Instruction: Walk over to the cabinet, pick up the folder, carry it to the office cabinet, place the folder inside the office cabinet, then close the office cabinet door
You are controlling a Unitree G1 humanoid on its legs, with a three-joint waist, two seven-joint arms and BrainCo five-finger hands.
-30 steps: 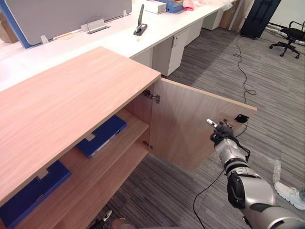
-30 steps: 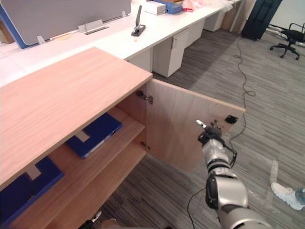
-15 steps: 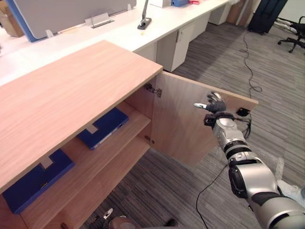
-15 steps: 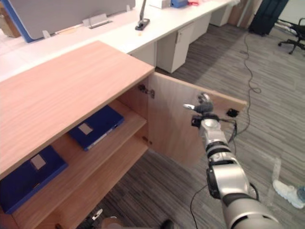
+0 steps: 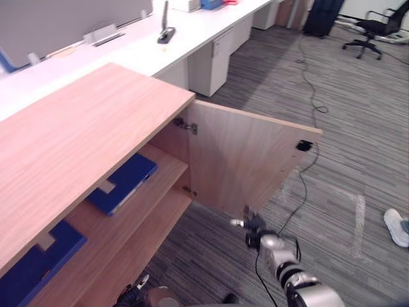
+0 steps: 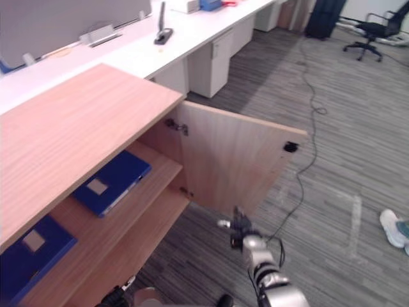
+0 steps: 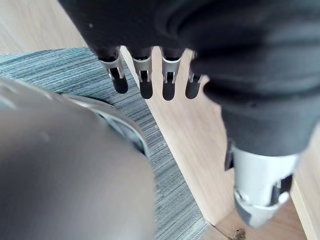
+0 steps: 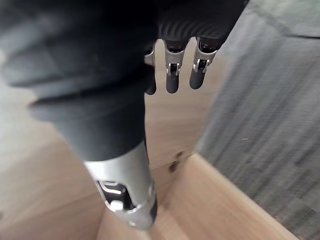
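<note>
Item: office cabinet point(image 5: 96, 121), low, wood, beside a long white desk point(image 5: 128, 51). Hinged at its right end, the door point(image 5: 249, 153), swung wide open over striped carpet floor point(image 5: 345, 128).

Contents: folder point(image 5: 121, 184), blue, flat on the upper shelf point(image 5: 163, 169) near the hinge side; second blue folder point(image 5: 32, 265) farther along to the left, also flat. Neither in any hand.

Change: right hand point(image 5: 254, 227), half a second ago raised level with the door's outer top corner, now dropped low before the door's bottom edge, over carpet. Shift of the whole view as well, hence part of that owing to the camera. Door apparently no nearer to shutting.

Bearing on task: folder judged already stowed; closing of the door outstanding, likely needing a fresh approach to the door's outer face or free edge.

State of right hand: fingers point(image 8: 172, 75) straight, thumb apart, nothing held; wood panel close beyond the tips, contact not determinable.

Other: left hand point(image 7: 145, 80), fingers straight and empty, hanging low by wood panel and carpet.

Sundry: a person's shoe point(image 5: 397, 227) on the carpet, far right.
</note>
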